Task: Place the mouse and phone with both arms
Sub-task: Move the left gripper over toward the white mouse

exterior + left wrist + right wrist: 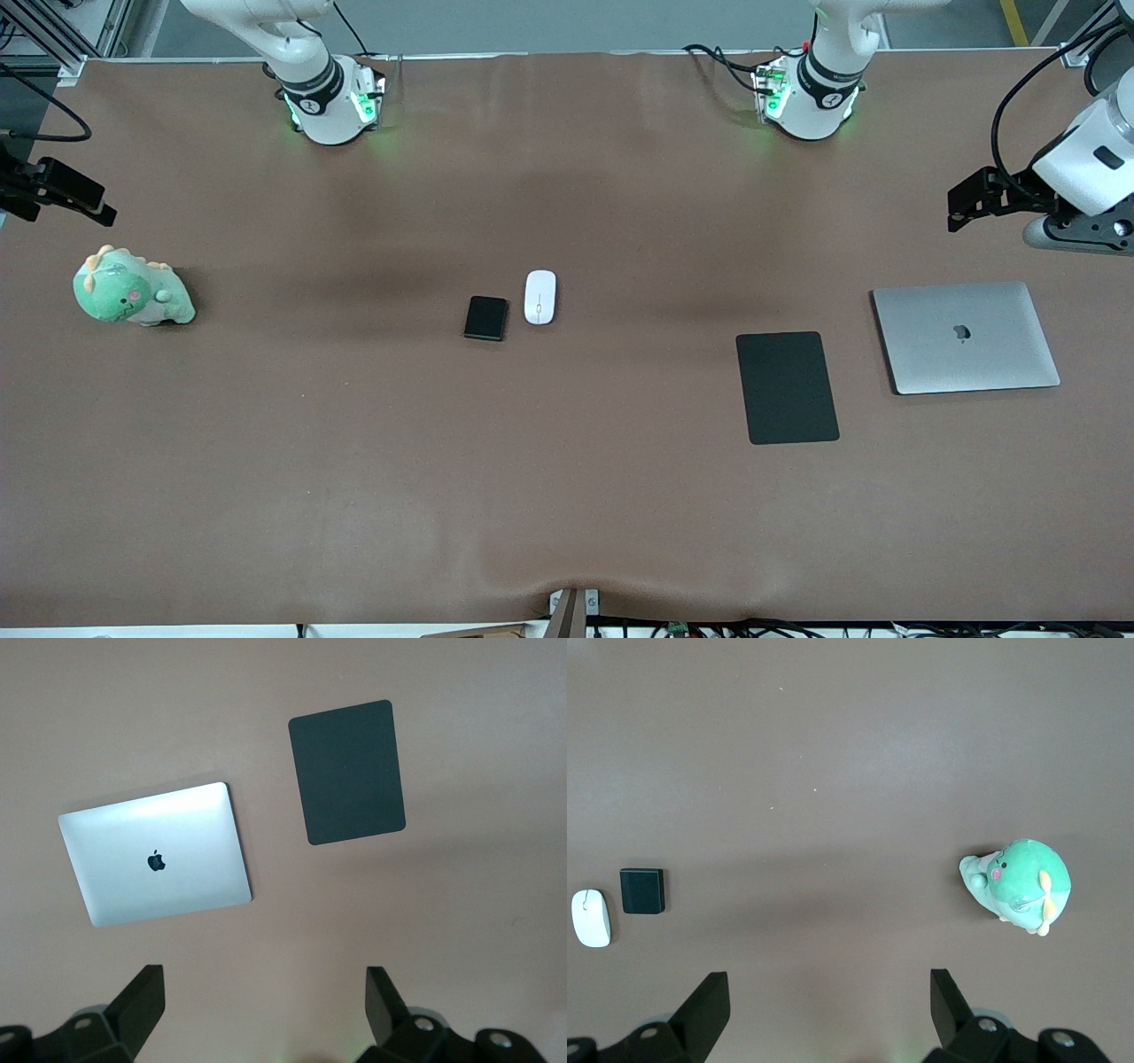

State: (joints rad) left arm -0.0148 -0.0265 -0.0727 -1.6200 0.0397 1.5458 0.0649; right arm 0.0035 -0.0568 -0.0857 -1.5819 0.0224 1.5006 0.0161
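The white mouse [539,297] lies at the middle of the table. The black phone [486,317] lies flat just beside it, toward the right arm's end and slightly nearer the front camera. Both also show in the right wrist view, the mouse [591,918] and the phone [641,890]. My left gripper [964,202] hangs open and empty over the left arm's end of the table, above the laptop; its jaws stand wide apart in the left wrist view [266,997]. My right gripper [84,197] hangs open and empty over the right arm's end, above the plush toy [828,997].
A black mouse pad [787,387] and a closed silver laptop [966,337] lie toward the left arm's end; both show in the left wrist view, pad [347,771] and laptop [155,864]. A green plush dinosaur [131,291] sits toward the right arm's end [1019,884].
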